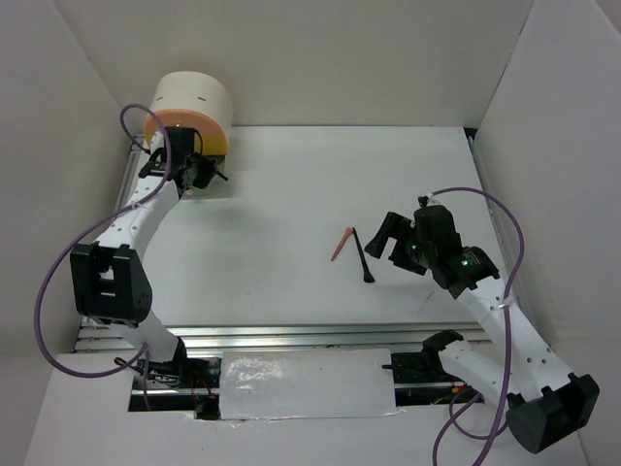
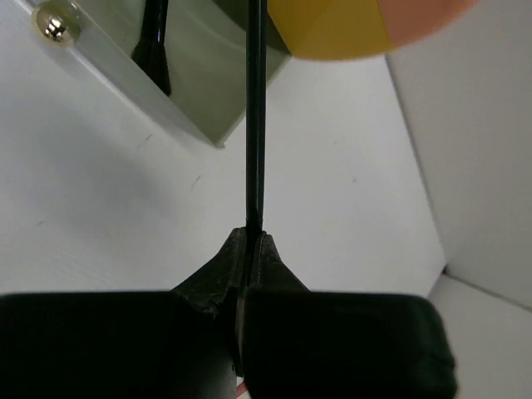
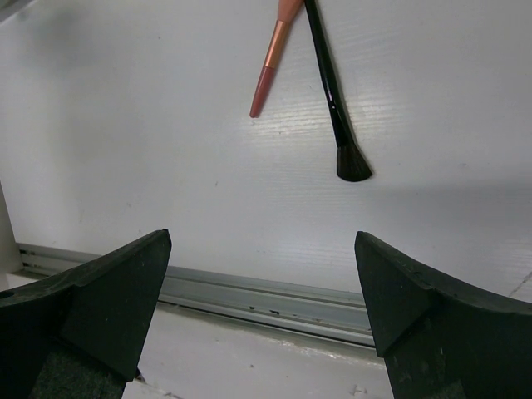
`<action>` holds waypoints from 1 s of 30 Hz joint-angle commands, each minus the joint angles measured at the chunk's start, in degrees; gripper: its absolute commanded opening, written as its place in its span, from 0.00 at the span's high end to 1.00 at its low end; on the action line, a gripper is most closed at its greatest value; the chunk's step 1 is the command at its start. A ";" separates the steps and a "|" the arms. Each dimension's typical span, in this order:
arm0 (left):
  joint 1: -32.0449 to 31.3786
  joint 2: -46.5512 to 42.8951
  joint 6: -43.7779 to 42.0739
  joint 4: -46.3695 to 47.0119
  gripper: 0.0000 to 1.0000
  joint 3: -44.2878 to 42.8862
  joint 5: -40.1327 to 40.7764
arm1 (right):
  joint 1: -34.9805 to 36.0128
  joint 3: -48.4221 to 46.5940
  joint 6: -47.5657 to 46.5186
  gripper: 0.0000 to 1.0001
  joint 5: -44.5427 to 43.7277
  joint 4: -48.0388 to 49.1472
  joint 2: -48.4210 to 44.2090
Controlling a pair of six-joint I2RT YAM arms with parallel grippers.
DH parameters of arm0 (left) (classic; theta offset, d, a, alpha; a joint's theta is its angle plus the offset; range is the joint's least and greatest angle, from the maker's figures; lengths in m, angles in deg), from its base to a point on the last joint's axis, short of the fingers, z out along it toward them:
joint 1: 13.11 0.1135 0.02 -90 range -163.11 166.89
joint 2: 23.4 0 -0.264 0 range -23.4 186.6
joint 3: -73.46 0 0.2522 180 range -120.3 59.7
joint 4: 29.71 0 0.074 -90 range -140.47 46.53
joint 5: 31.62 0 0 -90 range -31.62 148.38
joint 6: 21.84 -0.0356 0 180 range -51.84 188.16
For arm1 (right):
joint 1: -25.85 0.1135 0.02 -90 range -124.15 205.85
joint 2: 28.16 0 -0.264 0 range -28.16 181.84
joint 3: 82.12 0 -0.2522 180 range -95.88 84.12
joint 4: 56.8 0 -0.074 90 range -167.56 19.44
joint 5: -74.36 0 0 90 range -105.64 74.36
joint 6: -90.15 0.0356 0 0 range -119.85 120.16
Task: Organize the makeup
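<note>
My left gripper (image 2: 251, 237) is shut on a thin black stick (image 2: 255, 116) and holds it over the open grey case (image 2: 195, 91), where another black brush (image 2: 152, 46) lies. In the top view the left gripper (image 1: 202, 171) is at the foot of the round cream-and-orange drawer box (image 1: 191, 109). My right gripper (image 1: 388, 236) is open and empty, just right of a black brush (image 1: 363, 258) and a coral stick (image 1: 342, 244) lying on the table. Both show in the right wrist view, the brush (image 3: 332, 91) and the coral stick (image 3: 273, 58), beyond the open gripper (image 3: 263, 249).
The table's near edge has a metal rail (image 1: 291, 335), which also shows in the right wrist view (image 3: 266, 295). White walls (image 1: 87, 87) close in the left, back and right sides.
</note>
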 commanded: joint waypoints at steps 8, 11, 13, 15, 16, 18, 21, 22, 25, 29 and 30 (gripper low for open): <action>8.34 9.62 9.57 12.84 1.00 -3.21 -9.14 | -0.51 -0.31 -0.16 0.00 -0.83 1.18 -2.14; 9.23 11.37 9.32 14.17 1.00 -3.55 -9.14 | -0.51 -0.49 -0.07 0.00 -1.01 0.91 -2.41; 9.58 12.34 8.79 13.73 1.00 -4.08 -9.14 | -0.60 -0.57 0.01 0.00 -1.10 0.74 -2.41; 9.84 13.49 8.35 14.52 1.00 -4.09 -9.15 | -0.43 -0.75 0.10 0.00 -1.10 0.65 -2.32; 10.02 13.93 8.26 14.87 1.00 -4.26 -9.14 | -0.51 -0.84 0.10 0.00 -1.10 0.56 -2.23; 10.20 15.24 7.82 15.57 0.97 -4.61 -9.93 | -0.43 -1.01 0.02 0.00 -1.18 0.39 -2.06; 10.37 17.18 7.55 14.52 0.97 -6.02 -11.08 | -0.51 -1.45 -0.16 0.00 -1.45 0.12 -1.88; 10.46 17.53 7.47 14.52 0.96 -6.02 -11.08 | -0.51 -1.54 -0.16 0.00 -1.45 0.12 -1.79; 10.46 17.36 7.91 15.83 0.89 -4.44 -11.16 | -0.43 -1.89 -0.25 0.00 -1.45 0.04 -1.44; 10.46 16.40 7.99 17.33 0.61 -3.03 -11.43 | -0.43 -2.16 -0.25 0.00 -1.45 0.12 -1.00; 10.37 16.22 7.91 17.59 0.56 -3.12 -11.26 | -0.43 -2.07 -0.25 0.00 -1.36 0.21 -0.91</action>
